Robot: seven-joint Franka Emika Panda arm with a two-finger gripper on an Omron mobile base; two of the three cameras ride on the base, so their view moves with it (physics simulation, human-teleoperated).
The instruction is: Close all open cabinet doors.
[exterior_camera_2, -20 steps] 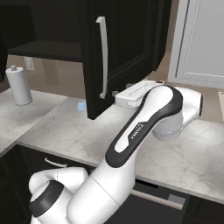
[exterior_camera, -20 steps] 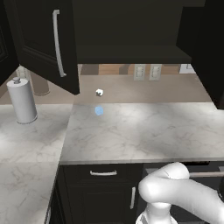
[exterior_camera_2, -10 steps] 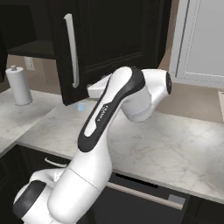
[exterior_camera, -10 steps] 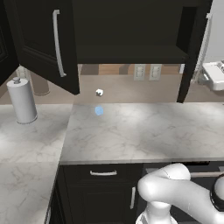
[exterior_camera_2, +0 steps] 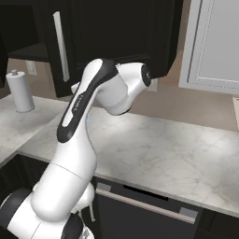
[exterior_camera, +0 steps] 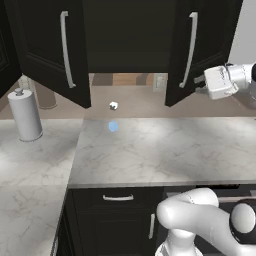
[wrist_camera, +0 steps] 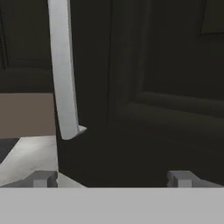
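Note:
An upper cabinet has two black cabinet doors standing open. The left door [exterior_camera: 50, 50] hangs wide open with its silver handle [exterior_camera: 64, 50] facing me. The right door [exterior_camera: 202, 45] is partly swung in, and my gripper [exterior_camera: 201, 81] presses against its outer face beside the lower end of its handle [exterior_camera: 190, 47]. In the hand view that door [wrist_camera: 153, 87] is very close, its handle [wrist_camera: 63, 70] at the left, and the gripper [wrist_camera: 111, 179] is open with nothing between its fingertips [wrist_camera: 181, 178]. From the right base view the same door [exterior_camera_2: 116, 28] and handle [exterior_camera_2: 58, 44] show behind my arm.
A paper towel roll [exterior_camera: 24, 115] stands on the marble counter [exterior_camera: 165, 150] at the left corner. A small white object [exterior_camera: 113, 105] sits by the back wall. Drawer fronts [exterior_camera: 117, 198] lie under the counter. A pale panel [exterior_camera_2: 214, 46] is on the right wall.
The right cabinet door has swung leftward toward its opening, with my hand following against its face. The left door has not moved.

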